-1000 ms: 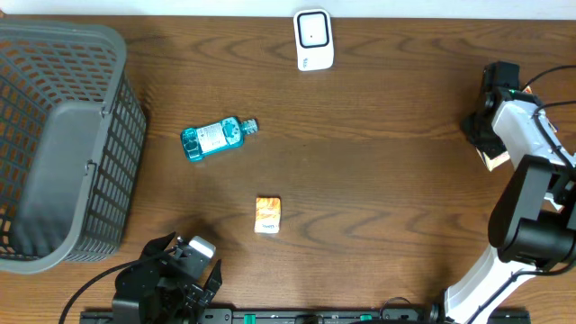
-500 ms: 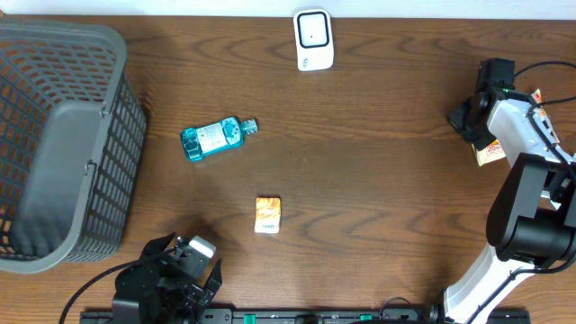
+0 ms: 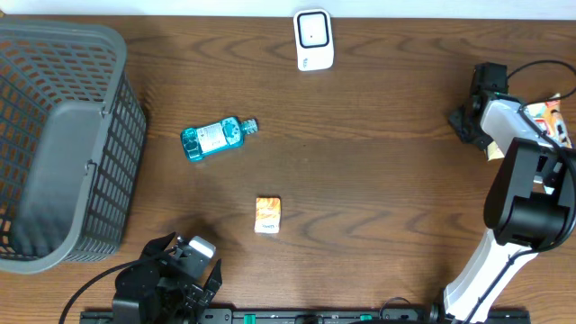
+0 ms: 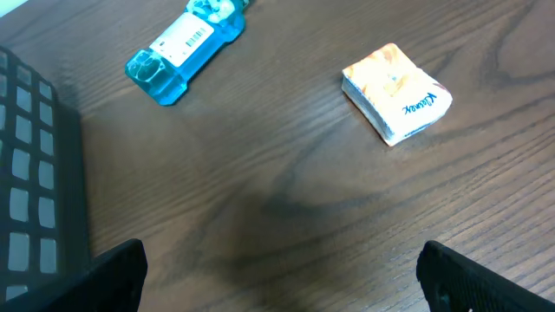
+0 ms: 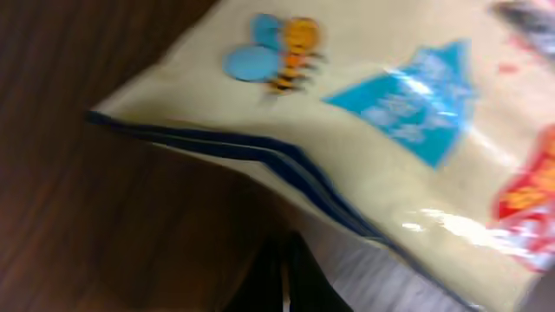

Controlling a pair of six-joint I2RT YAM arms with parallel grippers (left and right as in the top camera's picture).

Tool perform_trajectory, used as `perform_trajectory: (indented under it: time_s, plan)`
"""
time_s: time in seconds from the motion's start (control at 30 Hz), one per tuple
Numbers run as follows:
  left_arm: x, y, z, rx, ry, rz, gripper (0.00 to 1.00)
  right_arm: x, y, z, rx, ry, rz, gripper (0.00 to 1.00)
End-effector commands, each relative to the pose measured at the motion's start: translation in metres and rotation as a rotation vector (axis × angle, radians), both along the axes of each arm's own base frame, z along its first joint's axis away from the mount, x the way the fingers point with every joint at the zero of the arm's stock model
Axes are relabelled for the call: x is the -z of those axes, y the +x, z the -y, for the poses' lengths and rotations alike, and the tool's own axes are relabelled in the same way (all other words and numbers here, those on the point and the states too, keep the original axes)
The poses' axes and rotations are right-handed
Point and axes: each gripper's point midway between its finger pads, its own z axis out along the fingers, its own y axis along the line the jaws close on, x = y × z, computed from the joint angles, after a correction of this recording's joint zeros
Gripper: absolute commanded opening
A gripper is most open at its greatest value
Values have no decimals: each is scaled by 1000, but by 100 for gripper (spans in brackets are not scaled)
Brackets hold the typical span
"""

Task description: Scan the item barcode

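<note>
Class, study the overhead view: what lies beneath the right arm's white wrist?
Only edges of a cream, red-and-blue printed plastic packet show; the white right arm covers the rest.

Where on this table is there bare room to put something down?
The widest bare wood lies between the tissue pack and the right arm, below the white scanner. A smaller patch sits between the blue bottle and the scanner. It is crowded at the right edge around the packet, and beside the basket.

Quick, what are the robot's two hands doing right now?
Left gripper: open, holding nothing.
Right gripper: closed, holding nothing, just short of the edge of the bee-printed packet.
</note>
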Motion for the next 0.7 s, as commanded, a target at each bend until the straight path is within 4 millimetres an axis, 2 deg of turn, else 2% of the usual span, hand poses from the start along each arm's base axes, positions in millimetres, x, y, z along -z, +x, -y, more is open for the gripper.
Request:
perform_trajectory:
  time_s: [0.0, 0.23, 0.37, 0.43, 0.47, 0.5, 0.53, 0.57, 0.67]
  plan:
    - [3, -1, -3, -8, 18, -10, 99, 21, -23, 25, 39, -64, -102, 2]
    - [3, -1, -3, -9, 18, -10, 99, 20, -48, 62, 132, -79, -139, 2]
    - [3, -1, -3, -9, 18, -10, 99, 18, -57, 72, 156, -37, -147, 11]
    - [3, -1, -3, -9, 18, -10, 99, 15, -50, 61, 89, 68, -119, 20]
    - [3, -1, -3, -9, 18, -10, 99, 11, -42, 53, 44, 124, -87, 30]
    - [3, -1, -3, -8, 18, -10, 99, 1, -26, 34, -38, 233, -14, 39]
    - [3, -1, -3, -9, 17, -10, 99, -5, -19, 25, -73, 283, 23, 41]
    - [3, -1, -3, -8, 18, -10, 99, -15, -10, 11, -120, 349, 70, 47]
    - [3, -1, -3, -8, 18, -10, 99, -51, 12, -46, -325, 587, 227, 64]
